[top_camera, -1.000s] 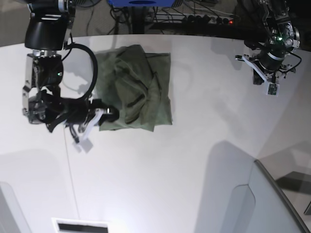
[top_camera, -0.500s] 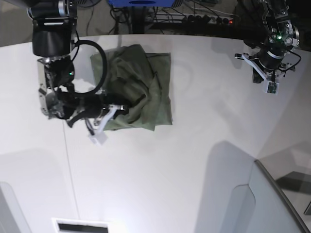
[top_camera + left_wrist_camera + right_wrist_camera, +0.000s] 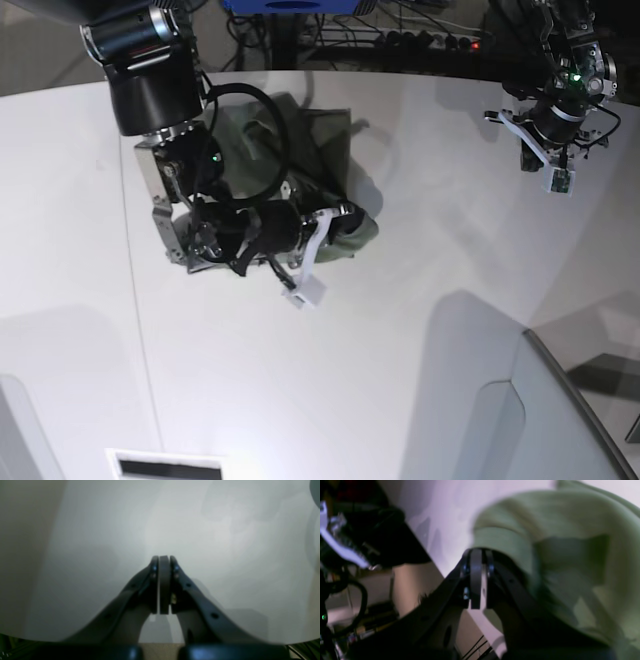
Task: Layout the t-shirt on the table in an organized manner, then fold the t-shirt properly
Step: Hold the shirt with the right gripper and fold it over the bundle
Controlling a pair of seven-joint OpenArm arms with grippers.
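The olive-green t-shirt [image 3: 325, 150] lies bunched on the white table [image 3: 400, 330], left of centre and toward the far edge. My right gripper [image 3: 343, 220] reaches across it from the left. It is shut on a fold of the t-shirt's edge, held over the shirt's near right corner. In the right wrist view the green t-shirt [image 3: 557, 530] curls around the closed right gripper [image 3: 478, 551] above the table [image 3: 440, 510]. My left gripper [image 3: 530, 150] hangs at the far right, well away from the shirt. The left wrist view shows this left gripper [image 3: 164, 557] shut and holding nothing over the bare table [image 3: 225, 530].
A grey translucent panel [image 3: 540, 420] rises at the near right corner. Cables and a power strip [image 3: 420, 40] run behind the table's far edge. A thin dark seam [image 3: 140, 330] crosses the left side, and a white slotted plate [image 3: 165, 465] sits at the near edge.
My right arm has swept to the right, pulling the shirt's near left edge over the rest of the garment. The left arm has stayed where it was.
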